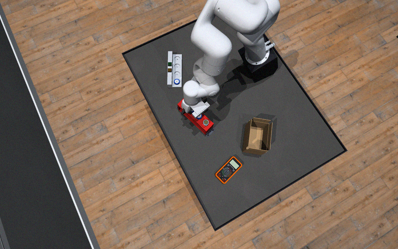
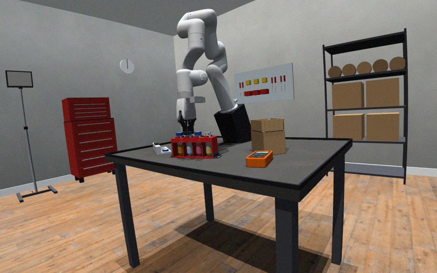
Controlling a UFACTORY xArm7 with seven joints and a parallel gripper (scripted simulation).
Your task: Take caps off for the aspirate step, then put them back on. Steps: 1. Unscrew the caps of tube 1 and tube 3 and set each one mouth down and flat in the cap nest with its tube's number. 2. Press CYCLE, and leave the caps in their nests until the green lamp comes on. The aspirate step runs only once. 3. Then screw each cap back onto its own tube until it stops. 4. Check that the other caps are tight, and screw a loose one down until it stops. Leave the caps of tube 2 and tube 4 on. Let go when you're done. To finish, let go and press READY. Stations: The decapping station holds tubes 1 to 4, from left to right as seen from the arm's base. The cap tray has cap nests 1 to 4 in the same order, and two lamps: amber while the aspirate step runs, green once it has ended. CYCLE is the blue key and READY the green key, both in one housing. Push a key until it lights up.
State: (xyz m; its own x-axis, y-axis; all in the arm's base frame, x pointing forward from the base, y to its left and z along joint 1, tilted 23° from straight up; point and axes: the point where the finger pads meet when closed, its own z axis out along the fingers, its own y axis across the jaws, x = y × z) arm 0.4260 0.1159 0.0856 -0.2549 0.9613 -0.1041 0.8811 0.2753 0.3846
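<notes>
The red decapping station [image 2: 194, 146] stands on the table with four tubes. In the exterior view, the rightmost tube, tube 1 [image 2: 208, 135], has no cap and shows its bare thread; it also shows open in the overhead view [image 1: 205, 122]. Its blue cap [image 1: 176, 81] lies in the end nest of the white cap tray [image 1: 174, 70] nearest the station. My gripper [image 2: 187, 130] points straight down and is shut on the blue cap of tube 3, at the tube's top. Tube 2 [image 2: 198, 133] and tube 4 [image 2: 179, 134] carry blue caps. In the overhead view my wrist hides the fingers.
The two lamps [image 1: 169, 67] on the tray look dark. An open cardboard box [image 1: 257, 136] and an orange multimeter [image 1: 228, 169] lie on the table to the right of the station. My base [image 1: 257, 60] stands at the back.
</notes>
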